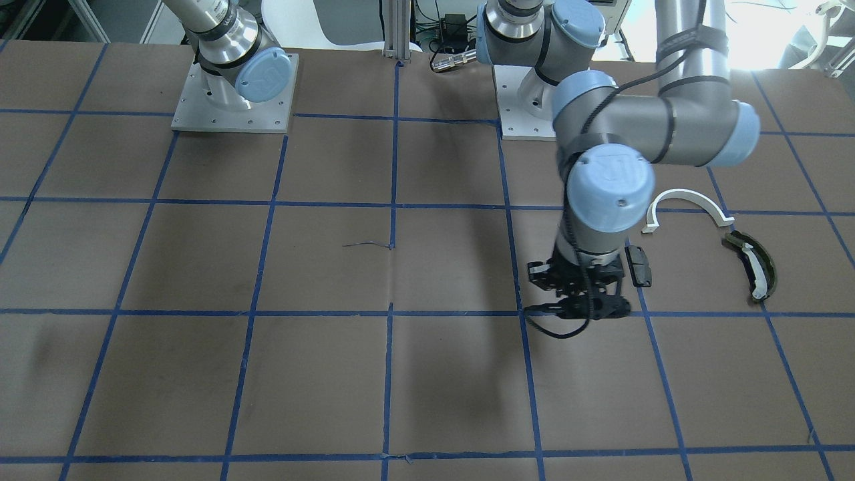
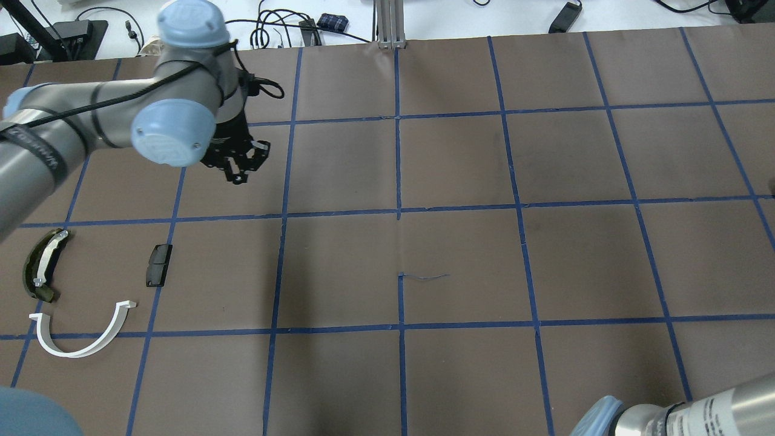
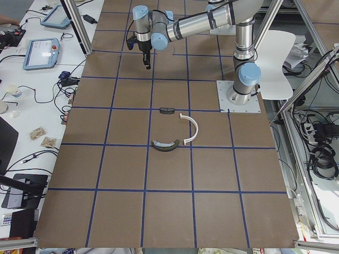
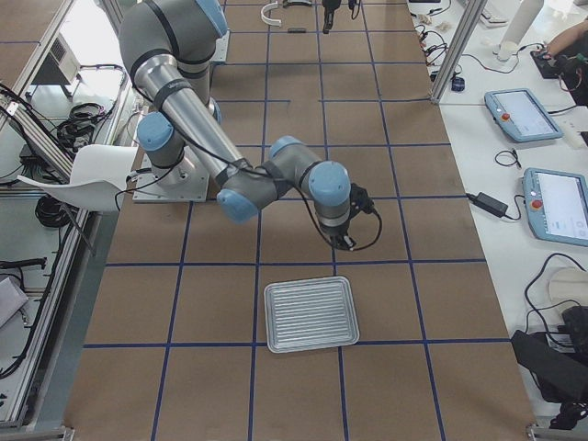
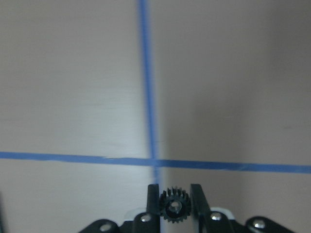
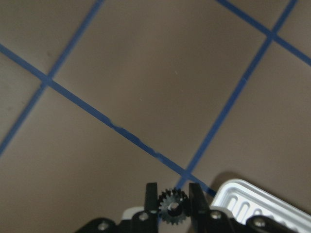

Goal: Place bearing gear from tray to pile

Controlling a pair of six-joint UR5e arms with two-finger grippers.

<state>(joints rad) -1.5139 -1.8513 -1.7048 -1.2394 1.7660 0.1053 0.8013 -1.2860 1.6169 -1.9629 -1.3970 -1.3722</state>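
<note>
Over the desk (image 2: 460, 242) beyond the pile (image 2: 159, 264), the left tool (image 5: 174, 194) is clamped on a black bearing gear (image 5: 174, 208); near the tray (image 4: 310, 315), the right tool (image 6: 173, 191) pinches a second gear (image 6: 173, 206).

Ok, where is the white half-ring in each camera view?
Front-facing: white half-ring, right middle.
Overhead: half-ring, lower left.
Exterior left: half-ring, centre.
Exterior right: half-ring, top edge, far.
Left wrist: not in it.
Right wrist: not in it.
Landmark: the small black block beside it, in the exterior views.
</note>
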